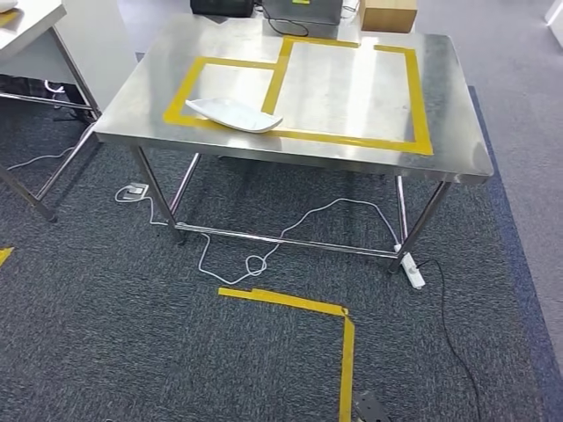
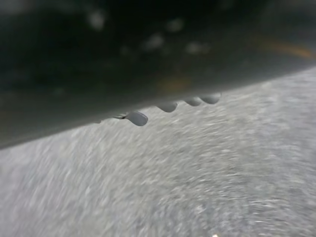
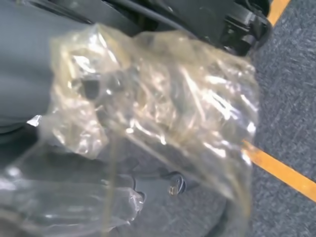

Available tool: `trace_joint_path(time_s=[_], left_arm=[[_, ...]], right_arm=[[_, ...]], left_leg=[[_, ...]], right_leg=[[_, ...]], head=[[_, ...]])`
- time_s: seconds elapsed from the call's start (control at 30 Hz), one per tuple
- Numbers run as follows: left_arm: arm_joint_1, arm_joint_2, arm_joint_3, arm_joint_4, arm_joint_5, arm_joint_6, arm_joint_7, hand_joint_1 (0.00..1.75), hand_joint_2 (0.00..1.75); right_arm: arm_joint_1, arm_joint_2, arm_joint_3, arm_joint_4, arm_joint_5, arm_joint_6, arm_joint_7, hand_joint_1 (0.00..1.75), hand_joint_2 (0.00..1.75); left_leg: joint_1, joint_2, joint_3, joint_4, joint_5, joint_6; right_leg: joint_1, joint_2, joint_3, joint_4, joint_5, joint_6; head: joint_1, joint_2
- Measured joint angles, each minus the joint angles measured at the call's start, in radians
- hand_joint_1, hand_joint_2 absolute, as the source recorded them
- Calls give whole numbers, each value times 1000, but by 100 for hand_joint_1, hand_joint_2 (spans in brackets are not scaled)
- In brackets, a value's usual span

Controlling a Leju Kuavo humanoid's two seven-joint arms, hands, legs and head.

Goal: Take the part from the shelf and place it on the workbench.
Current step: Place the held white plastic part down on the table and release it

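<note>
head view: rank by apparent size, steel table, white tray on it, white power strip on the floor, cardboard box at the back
1. steel table
2. white tray
3. cardboard box, cut off by the frame edge and farther away, so its true size relative to the tray is unsure
4. power strip

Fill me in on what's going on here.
The robot faces a steel workbench marked with yellow tape. A white part already lies on it, across the edge of the left taped box. The right wrist view shows a crinkled clear plastic bag close to the camera, apparently wrapped over the right hand. The left wrist view is blurred, showing carpet.
</note>
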Motion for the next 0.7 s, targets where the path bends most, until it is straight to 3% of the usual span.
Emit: trace_joint_path(time_s=[0.1, 0.13, 0.17, 0.2, 0.27, 0.33, 0.4, 0.43, 0.47, 0.5, 0.6, 0.63, 0.67, 0.7], left_arm=[[1, -14, 10, 9, 29, 2, 11, 0, 0], [1, -18, 12, 13, 31, 2, 11, 0, 0], [1, -20, 13, 16, 34, 2, 12, 0, 0], [1, -21, 13, 18, 35, 2, 14, 0, 0], [2, -22, 14, 21, 39, 3, 17, 0, 0], [3, -23, 14, 22, 45, 3, 23, 0, 0], [7, -23, 11, 22, 66, 6, 42, 0, 0], [11, -23, 7, 23, 85, 10, 56, 0, 0], [18, -23, 0, 23, 108, 15, 72, 0, 0], [28, -24, -10, 23, 132, 20, 87, 0, 0], [52, -25, -44, 23, 176, 31, 110, 0, 0], [56, -26, -52, 23, 182, 33, 113, 0, 0], [57, -26, -61, 23, 186, 33, 115, 0, 0], [57, -27, -67, 23, 190, 34, 116, 0, 0]], right_arm=[[8, -3, -7, 0, -3, -1, -3, 0, 0], [8, -3, -8, 0, -3, -1, -4, 0, 0], [8, -4, -10, 0, -3, -1, -5, 0, 0], [9, -4, -11, 0, -3, -1, -5, 0, 0], [7, -6, -11, 0, -3, -1, -5, 0, 0], [3, -8, -12, -1, -3, -1, -5, 0, 0], [1, -9, -12, -1, -5, -2, -7, 0, 0], [2, -9, -12, -1, -6, -2, -7, 0, 0], [4, -9, -12, -1, -8, -3, -8, 0, 0], [7, -9, -12, -1, -10, -4, -9, 0, 0], [12, -10, -14, -1, -17, -10, -11, 0, 0], [13, -10, -15, -1, -19, -11, -12, 0, 0], [14, -10, -16, 0, -21, -12, -13, 0, 0], [14, -10, -18, 0, -23, -13, -14, 0, 0]], left_leg=[[-8, 3, -42, 1, 35, 21], [-12, 3, -58, 2, 47, 23], [-15, 3, -75, 3, 60, 23], [-18, 3, -92, 5, 72, 23], [-21, 3, -121, 8, 96, 21], [-25, 2, -137, 9, 118, 14], [-25, 2, -143, 5, 141, 3], [-23, 2, -145, 2, 152, -3], [-22, 1, -150, 3, 147, -9], [-20, -1, -156, 17, 121, -15], [-15, -2, -178, 160, -45, -29], [-13, -2, -183, 215, -83, -32], [-12, -2, -184, 261, -96, -35], [-12, -2, -177, 288, -85, -36]], right_leg=[[-1, 8, -40, 165, -149, 3], [0, 9, -43, 221, -171, 2], [2, 10, -34, 252, -166, -1], [4, 10, -10, 250, -141, -5], [10, 11, 85, 148, -84, -19], [16, 13, 198, -15, -92, -31], [23, 14, 243, -97, -112, -37], [22, 13, 235, -101, -107, -40], [21, 11, 224, -99, -95, -45], [19, 9, 211, -98, -83, -53], [19, 2, 164, -91, -46, -67], [20, 0, 150, -88, -37, -67], [21, -3, 136, -82, -29, -67], [21, -6, 122, -74, -21, -66]], head=[[4, 0], [4, 0], [4, 0], [4, 0], [4, 0], [2, 0], [2, 0], [2, 0], [4, 0], [2, 0], [-5, 0], [-5, 0], [-5, 0], [-5, 0]])
